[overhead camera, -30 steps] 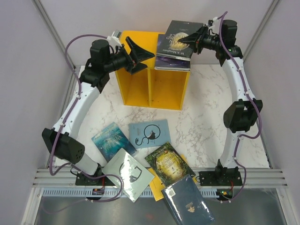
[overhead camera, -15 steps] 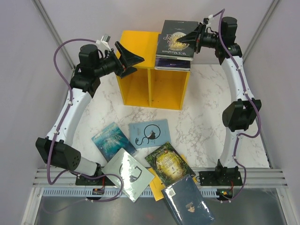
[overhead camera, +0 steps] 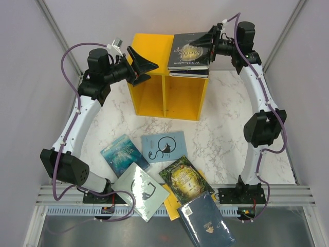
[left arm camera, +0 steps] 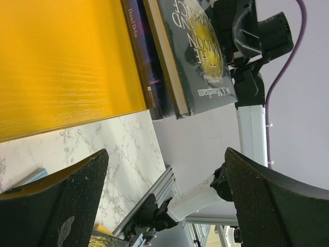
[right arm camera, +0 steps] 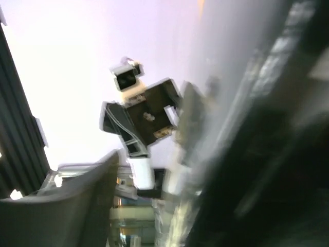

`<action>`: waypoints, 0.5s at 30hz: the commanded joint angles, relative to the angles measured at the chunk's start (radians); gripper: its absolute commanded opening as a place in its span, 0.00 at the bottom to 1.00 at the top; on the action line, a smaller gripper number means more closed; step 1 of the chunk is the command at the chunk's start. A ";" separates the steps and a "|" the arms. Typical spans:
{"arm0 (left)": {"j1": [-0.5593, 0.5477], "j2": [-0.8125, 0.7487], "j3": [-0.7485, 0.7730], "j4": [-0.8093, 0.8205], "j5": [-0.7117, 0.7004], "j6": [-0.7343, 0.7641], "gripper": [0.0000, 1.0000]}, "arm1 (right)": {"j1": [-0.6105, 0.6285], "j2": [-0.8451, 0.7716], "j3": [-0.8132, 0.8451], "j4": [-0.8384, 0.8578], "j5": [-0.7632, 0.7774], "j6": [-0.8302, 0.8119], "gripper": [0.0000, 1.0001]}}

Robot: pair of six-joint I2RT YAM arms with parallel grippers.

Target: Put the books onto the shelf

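The yellow shelf [overhead camera: 152, 47] [left arm camera: 61, 67] stands at the back of the table. On its right top lies a navy book [overhead camera: 188, 72] [left arm camera: 147, 62], with a black, gold-lettered book [overhead camera: 188, 50] [left arm camera: 198, 56] flat on it. My right gripper [overhead camera: 209, 43] is at the black book's right edge, jaws parted. Its wrist view is blurred and shows one finger [right arm camera: 77, 206] apart from the dark book. My left gripper [overhead camera: 153, 68] [left arm camera: 165, 154] hangs open and empty over the shelf's left top. On the table lie teal [overhead camera: 123, 153], light blue [overhead camera: 164, 146], pale grey [overhead camera: 140, 191] and green-gold [overhead camera: 185, 179] books.
A yellow book [overhead camera: 171, 209] peeks out under the green-gold one. A blue-grey book [overhead camera: 207, 222] overhangs the table's near rail between the arm bases. The two shelf compartments open toward me. Grey walls close in on both sides.
My right gripper carried the black book leftward and laid it flat on the navy book, then its jaws parted. My left arm drew back to the left and stayed open.
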 commanded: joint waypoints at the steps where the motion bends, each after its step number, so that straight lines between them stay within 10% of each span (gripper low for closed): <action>1: 0.005 -0.002 0.001 0.011 0.031 0.042 0.95 | -0.011 -0.068 -0.004 0.049 -0.019 -0.021 0.78; 4: 0.005 -0.002 0.000 0.011 0.033 0.042 0.94 | -0.027 -0.077 -0.001 0.044 -0.011 -0.027 0.98; 15: 0.008 0.001 0.000 0.000 0.028 0.042 0.94 | -0.045 -0.040 0.186 -0.483 0.124 -0.397 0.98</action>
